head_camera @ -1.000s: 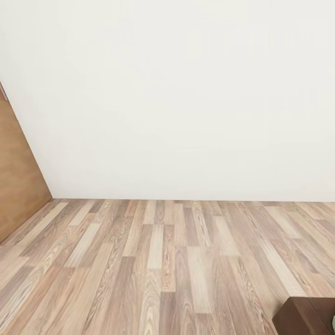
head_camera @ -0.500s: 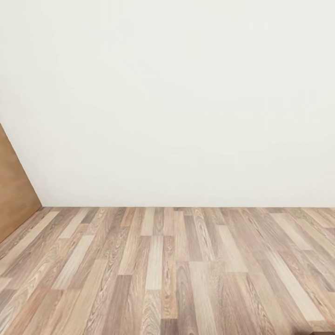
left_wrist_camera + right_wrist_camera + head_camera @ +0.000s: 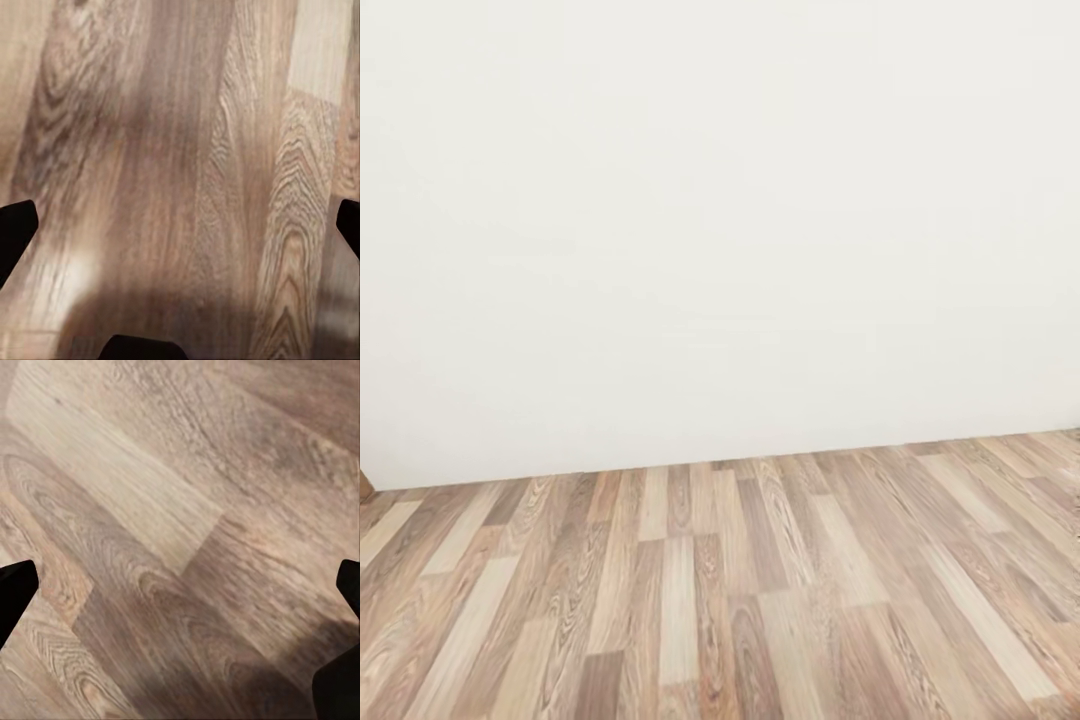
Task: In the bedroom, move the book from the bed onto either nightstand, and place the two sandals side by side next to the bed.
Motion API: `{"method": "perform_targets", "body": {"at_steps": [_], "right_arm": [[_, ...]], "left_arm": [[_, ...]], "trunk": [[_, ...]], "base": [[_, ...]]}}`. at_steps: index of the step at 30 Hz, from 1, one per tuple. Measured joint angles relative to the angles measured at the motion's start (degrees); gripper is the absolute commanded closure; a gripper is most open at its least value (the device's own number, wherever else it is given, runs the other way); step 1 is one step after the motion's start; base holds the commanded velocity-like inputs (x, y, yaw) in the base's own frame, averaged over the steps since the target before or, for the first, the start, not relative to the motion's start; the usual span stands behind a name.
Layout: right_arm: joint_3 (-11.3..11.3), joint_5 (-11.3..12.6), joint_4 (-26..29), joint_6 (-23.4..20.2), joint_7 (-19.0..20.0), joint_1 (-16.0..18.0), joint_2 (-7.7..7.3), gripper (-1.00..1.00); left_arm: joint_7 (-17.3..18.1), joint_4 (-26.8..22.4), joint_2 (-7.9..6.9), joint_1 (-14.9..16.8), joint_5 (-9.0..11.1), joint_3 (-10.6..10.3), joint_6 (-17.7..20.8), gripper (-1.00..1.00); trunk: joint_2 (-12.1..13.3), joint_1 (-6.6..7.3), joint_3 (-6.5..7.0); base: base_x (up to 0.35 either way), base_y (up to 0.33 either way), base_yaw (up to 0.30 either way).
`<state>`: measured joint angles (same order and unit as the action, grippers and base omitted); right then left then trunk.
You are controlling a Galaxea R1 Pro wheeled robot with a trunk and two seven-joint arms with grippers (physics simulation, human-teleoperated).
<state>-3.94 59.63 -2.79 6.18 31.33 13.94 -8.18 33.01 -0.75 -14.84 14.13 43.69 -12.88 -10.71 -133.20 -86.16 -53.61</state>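
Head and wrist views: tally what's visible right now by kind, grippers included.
Wall: 1
Wood-plank floor: 1
Brown panel sliver at the head view's left edge: 1
Grippers: 2, left gripper and right gripper, both with fingers spread wide over bare floor, holding nothing
Total: 5

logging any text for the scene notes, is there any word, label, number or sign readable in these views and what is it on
None: no word, label, brand, number or sign can be read.
The white wall is blank.
The wood-plank floor carries grain only, no print.
The left claw and right claw show plain black fingertips above the planks, without markings.
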Motion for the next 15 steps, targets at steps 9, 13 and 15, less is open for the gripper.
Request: {"method": "perform_targets", "body": {"at_steps": [9, 13, 15], "right_arm": [[0.0, 0.0, 0.0, 0.0, 0.0, 0.0, 0.0, -1.0], [0.0, 0.0, 0.0, 0.0, 0.0, 0.0, 0.0, -1.0], [0.0, 0.0, 0.0, 0.0, 0.0, 0.0, 0.0, -1.0]], "left_arm": [[0.0, 0.0, 0.0, 0.0, 0.0, 0.0, 0.0, -1.0], [0.0, 0.0, 0.02, 0.0, 0.0, 0.0, 0.0, -1.0], [0.0, 0.0, 0.04, 0.0, 0.0, 0.0, 0.0, -1.0]], "trunk": [[0.0, 0.0, 0.0], [0.0, 0.0, 0.0], [0.0, 0.0, 0.0]], "base": [[0.312, 0.2, -0.271], [0.311, 0.197, -0.272], [0.311, 0.152, -0.272]]}}
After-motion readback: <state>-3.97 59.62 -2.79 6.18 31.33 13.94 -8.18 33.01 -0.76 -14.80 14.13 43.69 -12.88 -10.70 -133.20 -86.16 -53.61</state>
